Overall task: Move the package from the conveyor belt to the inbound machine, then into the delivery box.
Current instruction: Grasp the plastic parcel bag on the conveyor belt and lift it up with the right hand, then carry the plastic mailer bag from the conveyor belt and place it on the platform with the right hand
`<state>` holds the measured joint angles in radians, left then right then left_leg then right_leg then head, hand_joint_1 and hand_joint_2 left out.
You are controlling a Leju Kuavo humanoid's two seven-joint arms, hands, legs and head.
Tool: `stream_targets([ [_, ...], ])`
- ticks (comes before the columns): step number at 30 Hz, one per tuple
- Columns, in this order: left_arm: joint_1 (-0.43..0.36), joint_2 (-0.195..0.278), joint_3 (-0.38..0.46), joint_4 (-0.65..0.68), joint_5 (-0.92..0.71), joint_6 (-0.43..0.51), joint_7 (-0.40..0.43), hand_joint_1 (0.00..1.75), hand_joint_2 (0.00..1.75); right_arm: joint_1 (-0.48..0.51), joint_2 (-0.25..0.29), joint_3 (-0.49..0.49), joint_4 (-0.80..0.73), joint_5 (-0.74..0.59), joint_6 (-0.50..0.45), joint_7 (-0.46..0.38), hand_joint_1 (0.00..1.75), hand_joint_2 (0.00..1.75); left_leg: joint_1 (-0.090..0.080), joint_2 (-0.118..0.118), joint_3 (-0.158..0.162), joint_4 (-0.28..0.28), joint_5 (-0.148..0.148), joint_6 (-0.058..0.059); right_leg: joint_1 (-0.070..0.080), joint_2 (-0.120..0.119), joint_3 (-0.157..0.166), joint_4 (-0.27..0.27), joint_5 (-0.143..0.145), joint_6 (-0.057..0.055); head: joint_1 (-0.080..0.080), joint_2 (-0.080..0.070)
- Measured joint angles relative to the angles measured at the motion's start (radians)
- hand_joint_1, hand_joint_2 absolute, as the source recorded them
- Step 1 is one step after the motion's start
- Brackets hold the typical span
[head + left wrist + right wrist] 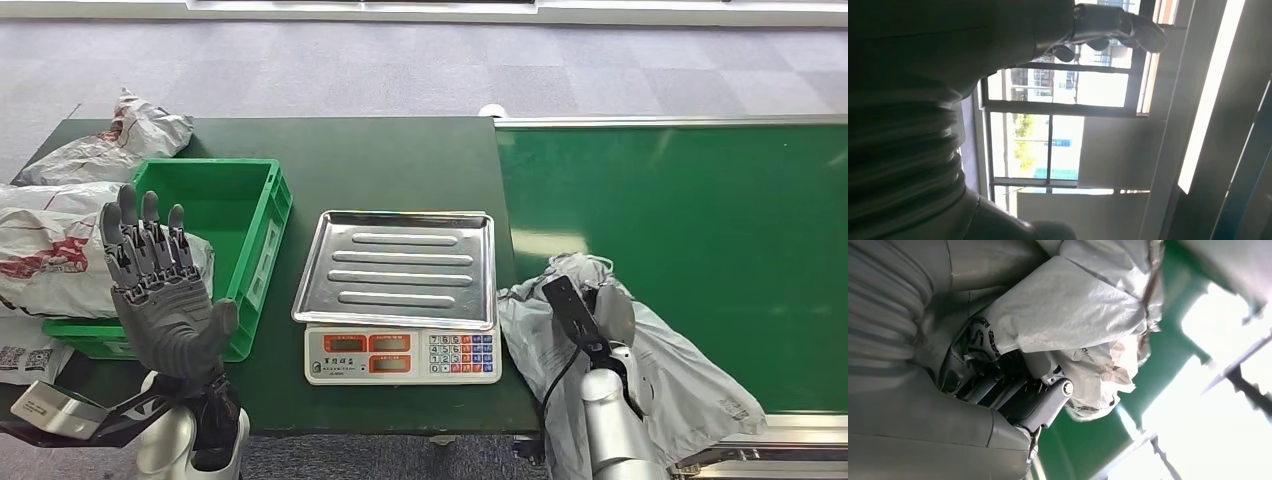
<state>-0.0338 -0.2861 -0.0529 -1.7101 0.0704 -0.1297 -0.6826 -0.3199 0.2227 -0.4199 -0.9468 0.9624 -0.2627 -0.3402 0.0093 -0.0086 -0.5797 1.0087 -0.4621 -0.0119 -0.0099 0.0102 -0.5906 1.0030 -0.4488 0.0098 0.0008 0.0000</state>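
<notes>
1. Right robot hand point(612, 318) down on the grey package point(690, 385), at the near left corner of the conveyor belt point(700, 230); package overhanging the belt's near edge toward the robot.
2. From the right wrist view: dark fingers point(998, 387) buried in the crumpled plastic of the package point(1073, 315), bag material bunched around them. Looks clamped on the package (a judgement: the fingertips themselves are hidden by the folds).
3. Cannot tell whether the package is off the belt yet or merely gripped.
4. Left robot hand point(160, 290) raised above the surface's near left corner, palm up, fingers apart, holding nothing. Waiting, by the look of it.
5. Inbound machine point(400, 300), a scale with a bare steel tray on top, sitting at the surface's near edge just left of the belt. Nothing weighed here yet.
6. Green delivery box point(255, 215) on the left part of the surface, just beside the machine; visible inside holds no package of this kind.
7. Other bagged parcels point(60, 240) piled at the surface's left edge (not part of this run, seemingly).
8. Progress: first step only, grasp at the belt. Left to do: lift, carry left onto the tray, then on into the box.
</notes>
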Motion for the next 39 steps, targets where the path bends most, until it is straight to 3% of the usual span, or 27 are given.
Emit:
stream_targets([
  [3,0.000,0.000,0.001,0.000,-0.004,-0.001,0.003,0.00,1.75,0.054,0.017,0.125,-0.274,-0.005,-0.082,0.095,1.75,1.75,0.000,0.001,-0.002,0.000,-0.001,-0.002,0.000,0.001,-0.003,0.001,-0.001,-0.001,0.000,0.000],
  [6,0.000,0.000,0.001,0.000,-0.005,0.001,0.008,0.00,1.75,0.083,0.026,0.203,-0.434,0.008,-0.113,0.117,1.75,1.75,0.000,0.003,-0.002,0.000,-0.003,-0.002,0.000,0.003,-0.003,0.000,-0.002,-0.001,0.000,0.000],
  [14,-0.001,0.000,0.001,0.005,-0.004,0.003,0.015,0.00,1.75,0.129,0.031,0.275,-0.578,0.022,-0.175,0.129,1.75,1.75,0.000,0.002,-0.002,0.000,-0.003,-0.001,-0.001,0.002,-0.003,0.000,-0.002,0.000,0.000,0.000],
  [22,-0.009,0.000,-0.004,0.023,0.007,0.007,0.015,0.00,1.75,0.127,0.036,0.331,-0.601,-0.019,-0.209,0.079,1.75,1.75,0.000,0.003,-0.003,0.000,-0.003,-0.001,-0.001,0.002,-0.003,0.000,-0.002,0.000,0.000,0.000],
  [26,-0.044,0.000,-0.020,0.053,0.024,0.008,0.005,0.00,1.75,0.021,0.051,0.459,-0.508,-0.086,-0.148,0.001,1.75,1.75,0.000,0.005,-0.004,-0.001,-0.002,-0.002,0.000,0.005,-0.005,0.001,-0.001,-0.001,0.000,0.000],
  [31,-0.085,0.000,-0.058,0.088,0.043,0.025,-0.006,0.00,1.75,-0.130,0.086,0.619,-0.326,-0.126,-0.181,0.008,1.75,1.75,0.000,0.003,-0.004,-0.001,0.001,-0.003,0.000,0.003,-0.006,0.001,0.000,-0.002,0.000,0.000],
  [39,-0.100,0.004,-0.076,0.110,0.054,0.040,-0.010,0.00,1.75,-0.197,0.091,0.706,-0.231,-0.141,-0.172,0.018,1.75,1.75,0.000,0.002,-0.006,-0.001,0.000,-0.003,0.000,0.003,-0.007,0.001,0.000,-0.002,0.000,0.000],
])
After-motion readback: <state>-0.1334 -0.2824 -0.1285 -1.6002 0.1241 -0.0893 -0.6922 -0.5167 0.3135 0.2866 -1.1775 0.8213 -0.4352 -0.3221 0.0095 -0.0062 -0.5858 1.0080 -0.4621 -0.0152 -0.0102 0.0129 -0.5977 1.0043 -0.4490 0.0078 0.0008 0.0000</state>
